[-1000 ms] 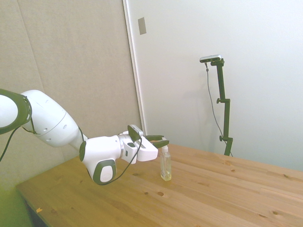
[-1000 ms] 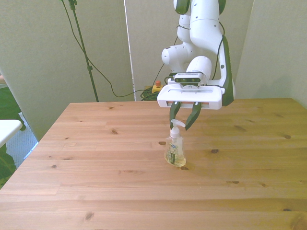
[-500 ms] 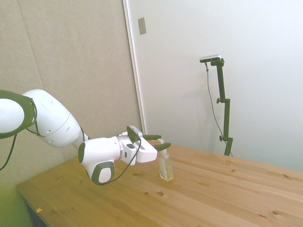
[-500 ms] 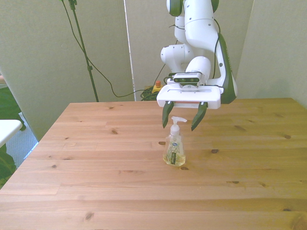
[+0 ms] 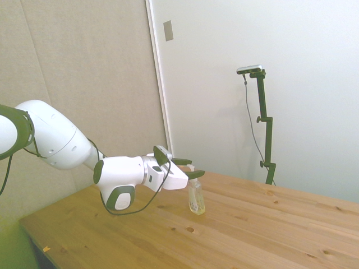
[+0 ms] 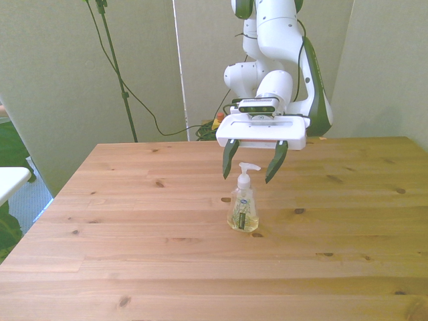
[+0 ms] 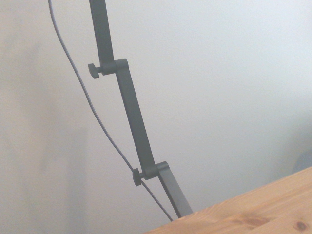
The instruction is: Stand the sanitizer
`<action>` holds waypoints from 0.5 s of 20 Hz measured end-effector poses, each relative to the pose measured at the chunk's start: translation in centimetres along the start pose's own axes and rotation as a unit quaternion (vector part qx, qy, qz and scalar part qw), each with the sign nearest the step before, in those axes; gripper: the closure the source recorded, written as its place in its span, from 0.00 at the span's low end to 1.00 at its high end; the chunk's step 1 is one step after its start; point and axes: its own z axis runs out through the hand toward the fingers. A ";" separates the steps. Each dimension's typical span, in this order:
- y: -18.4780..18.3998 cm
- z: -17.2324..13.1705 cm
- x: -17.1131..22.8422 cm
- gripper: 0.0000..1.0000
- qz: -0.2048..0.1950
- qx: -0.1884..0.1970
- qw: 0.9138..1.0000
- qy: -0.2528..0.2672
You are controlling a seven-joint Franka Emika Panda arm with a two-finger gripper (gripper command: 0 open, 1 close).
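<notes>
Sanitizer (image 6: 243, 206) upright on worktop (image 6: 134, 227), long axis vertical — pump top between spread fingers of end effector (image 6: 247, 165), just below; fingers wide apart, holding nothing.

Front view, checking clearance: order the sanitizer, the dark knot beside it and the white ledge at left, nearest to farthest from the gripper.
1. sanitizer, upright, right at the open gripper.
2. dark knot, on the front view's right.
3. white ledge, far left edge.

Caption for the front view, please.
Sanitizer standing upright on the wooden table, open pincer straddling its pump top.
</notes>
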 end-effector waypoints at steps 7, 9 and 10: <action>-2.5 -0.1 2.4 0.00 0.004 -0.030 0.999 -0.023; -3.3 -0.1 3.2 0.00 0.004 -0.040 0.999 -0.037; -3.6 0.0 3.6 0.00 0.004 -0.046 0.998 -0.045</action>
